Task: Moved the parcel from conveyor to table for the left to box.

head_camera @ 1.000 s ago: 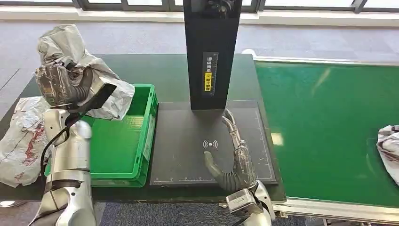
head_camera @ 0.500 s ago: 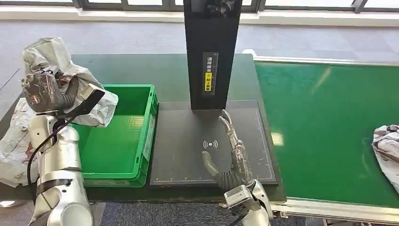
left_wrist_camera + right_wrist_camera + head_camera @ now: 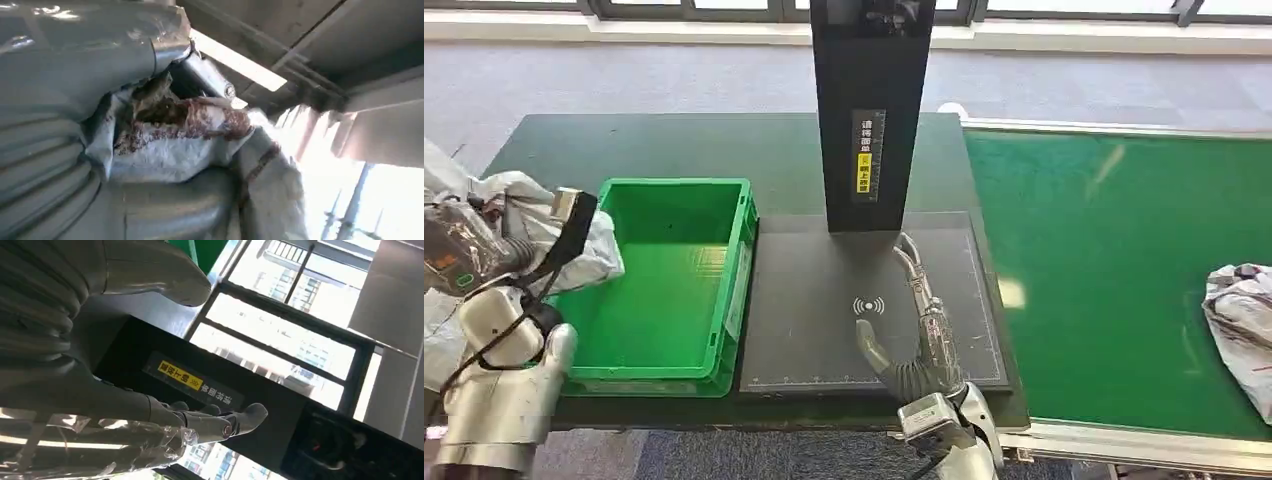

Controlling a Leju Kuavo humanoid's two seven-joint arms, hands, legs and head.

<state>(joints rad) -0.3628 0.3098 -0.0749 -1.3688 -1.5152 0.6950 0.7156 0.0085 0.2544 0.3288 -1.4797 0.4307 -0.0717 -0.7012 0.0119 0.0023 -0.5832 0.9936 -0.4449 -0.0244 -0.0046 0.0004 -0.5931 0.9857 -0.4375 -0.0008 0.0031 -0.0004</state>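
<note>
A crumpled grey parcel point(image 3: 534, 215) with reddish print hangs at the left edge of the head view, beside the left wall of the green box point(image 3: 667, 290). My left hand point(image 3: 469, 255) grips it; in the left wrist view the parcel point(image 3: 200, 150) bulges out of the closed fingers. My right hand point(image 3: 916, 320) is held open above the black scanner mat point(image 3: 814, 330), fingers stretched toward the black post point(image 3: 869, 110). The right wrist view has those fingers point(image 3: 220, 422) spread with nothing in them. A second grey parcel point(image 3: 1242, 320) lies on the green conveyor point(image 3: 1114, 260) at the far right.
The green box holds nothing. The dark table point(image 3: 724, 145) carries the box and the mat. The tall black post stands at the mat's far edge. More grey wrapping point(image 3: 439, 345) lies at the table's left end, under my left arm.
My left hand has carried the grey parcel down and to the left, from above the box's left rim to outside it. The far-right parcel has slid slightly leftward on the conveyor. My right hand has stayed put.
</note>
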